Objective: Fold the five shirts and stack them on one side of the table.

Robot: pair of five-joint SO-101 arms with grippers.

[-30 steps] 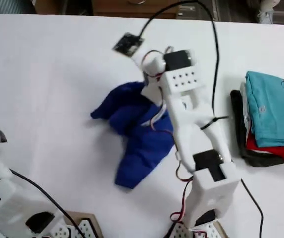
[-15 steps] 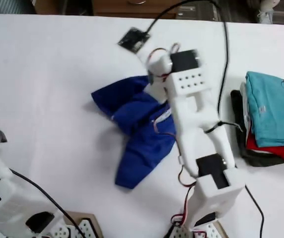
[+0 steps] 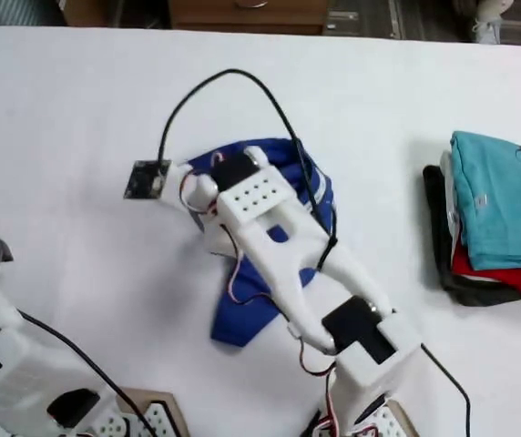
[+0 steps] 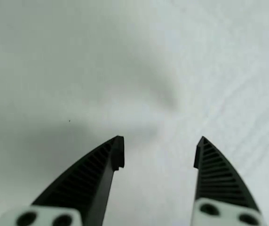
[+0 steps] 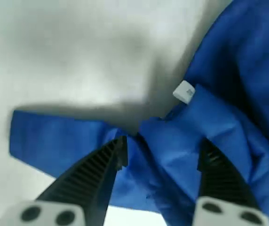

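A: Blue shirt [image 3: 242, 319]?
B: Crumpled mid-table [image 3: 78, 118], unfolded, partly under the right arm [image 3: 279, 246]. One end points near, the rest bunches up on the far side.

A: Right gripper [image 5: 162, 153]?
B: Fingers [image 5: 101, 169] spread apart, low over the shirt's blue cloth [image 5: 228, 70]. Fabric sits between and behind the tips. Can't tell if they touch it. A small white tag [image 5: 185, 91] shows on the cloth just past them.

A: Left gripper [image 4: 159, 153]?
B: Fingers apart, holding nothing, over bare white table. Left arm [image 3: 5, 364] sits at the near left corner, well apart from the shirt.

A: Stack [image 3: 497, 214]?
B: Right edge of the table. Teal shirt on top, red under it, dark one at the bottom. Well apart from the blue shirt.
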